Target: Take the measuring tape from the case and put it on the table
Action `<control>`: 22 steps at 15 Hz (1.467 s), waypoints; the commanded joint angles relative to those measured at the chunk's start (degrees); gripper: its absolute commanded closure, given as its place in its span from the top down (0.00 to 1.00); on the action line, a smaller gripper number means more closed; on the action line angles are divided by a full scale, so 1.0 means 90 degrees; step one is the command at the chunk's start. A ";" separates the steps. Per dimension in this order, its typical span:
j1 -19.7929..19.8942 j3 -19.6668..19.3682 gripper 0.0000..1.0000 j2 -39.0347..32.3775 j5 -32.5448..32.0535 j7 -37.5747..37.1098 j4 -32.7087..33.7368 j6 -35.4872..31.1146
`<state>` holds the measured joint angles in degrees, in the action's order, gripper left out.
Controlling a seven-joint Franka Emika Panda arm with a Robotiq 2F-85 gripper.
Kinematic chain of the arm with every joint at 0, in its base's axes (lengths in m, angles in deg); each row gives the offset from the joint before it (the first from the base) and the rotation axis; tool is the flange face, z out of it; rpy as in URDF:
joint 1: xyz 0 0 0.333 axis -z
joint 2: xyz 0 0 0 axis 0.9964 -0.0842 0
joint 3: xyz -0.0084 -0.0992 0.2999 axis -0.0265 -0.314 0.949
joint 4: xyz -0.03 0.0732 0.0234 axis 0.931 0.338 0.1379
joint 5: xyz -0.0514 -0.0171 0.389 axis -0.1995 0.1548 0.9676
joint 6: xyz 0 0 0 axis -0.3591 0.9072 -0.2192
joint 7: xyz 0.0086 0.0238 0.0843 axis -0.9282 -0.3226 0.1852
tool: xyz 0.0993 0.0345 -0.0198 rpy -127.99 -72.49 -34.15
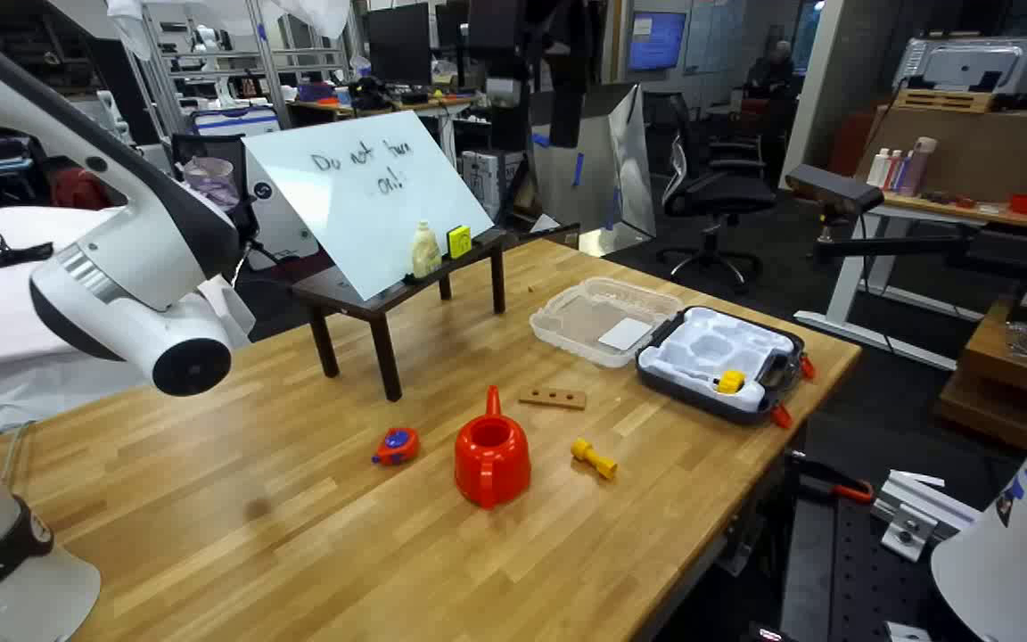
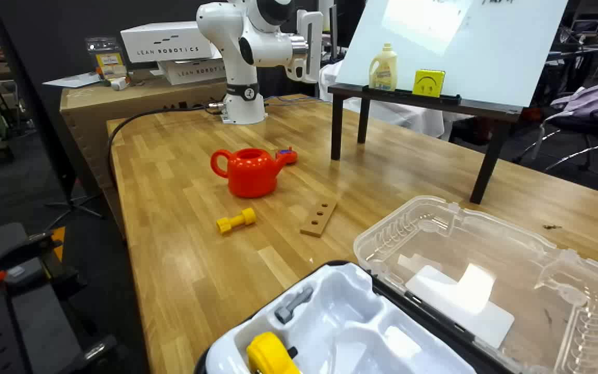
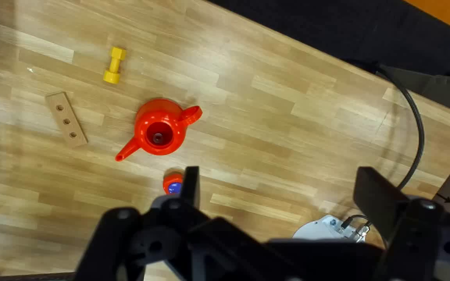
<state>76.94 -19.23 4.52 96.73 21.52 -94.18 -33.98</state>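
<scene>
My jaws stand wide apart above the counter (image 3: 268, 128), and in the wrist view I see wood in the gap between them. Beside the tip of one jaw, partly hidden by it, a red and blue toy (image 3: 172, 183) lies on the wood below. Farther out from that jaw a red toy teapot (image 3: 160, 115) stands upright, its spout turned away from the gap. Beyond the teapot from my jaws lies a yellow toy bolt (image 3: 114, 64), and off to its side a three-holed wooden bar (image 3: 64, 114) lies flat. Past my other jaw curves a black cable (image 3: 421, 132), and the white base (image 3: 313, 230) of another arm shows near that jaw too. In both exterior views the open black-rimmed case (image 1: 701, 348) sits farther from my jaws than bolt and bar, its clear lid (image 1: 571, 312) laid back beside it with a white card (image 1: 625, 333) inside the lid. The yellow measuring tape (image 1: 730, 382) is in that case, toward the side away from the lid, well apart from my jaws. Near it, also in the case, a grey toy bolt (image 2: 293, 305) shows in an exterior view
</scene>
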 commanded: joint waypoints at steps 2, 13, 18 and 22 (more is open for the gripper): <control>0.0045 0.0038 1.00 0.0000 0.0014 0.0010 0.0020 0.0014; 0.0120 -0.0041 1.00 -0.0054 0.0109 -0.0070 -0.0044 -0.0153; 0.0318 -0.0178 1.00 -0.0111 0.0066 -0.0312 -0.0165 -0.0311; 0.0735 -0.0356 1.00 -0.0071 -0.0049 -0.0950 -0.0505 -0.0630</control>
<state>81.33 -22.05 3.45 96.35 16.68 -96.77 -37.04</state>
